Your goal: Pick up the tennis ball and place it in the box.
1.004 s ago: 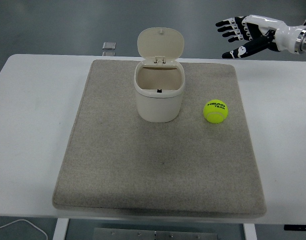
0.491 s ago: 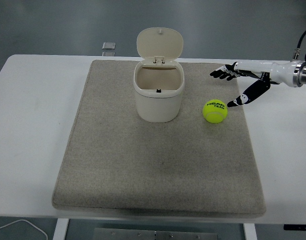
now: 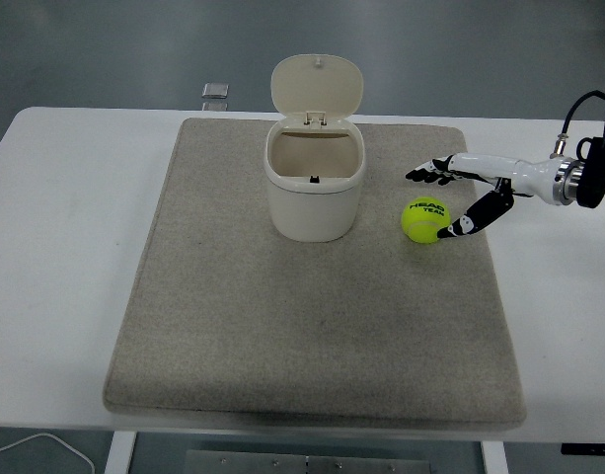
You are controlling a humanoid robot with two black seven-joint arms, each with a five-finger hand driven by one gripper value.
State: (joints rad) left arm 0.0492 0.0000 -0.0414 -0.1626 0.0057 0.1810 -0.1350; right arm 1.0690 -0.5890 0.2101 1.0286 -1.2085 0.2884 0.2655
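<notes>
- Ball (image 3: 426, 220) sits right of centre on the mat (image 3: 312, 336), free, just right of the box (image 3: 316, 178), whose lid stands open.
- Right hand (image 3: 458, 197) brackets it: fingers (image 3: 426, 174) spread above, thumb at lower right, not closed.
- Advised: lower further, close evenly so the ball cannot roll.

Single high head view, facing forward-down over table (image 3: 65, 197).

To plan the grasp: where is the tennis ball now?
In the head view, the tennis ball lies on the mat, right of the open box, beside the right hand.
</notes>
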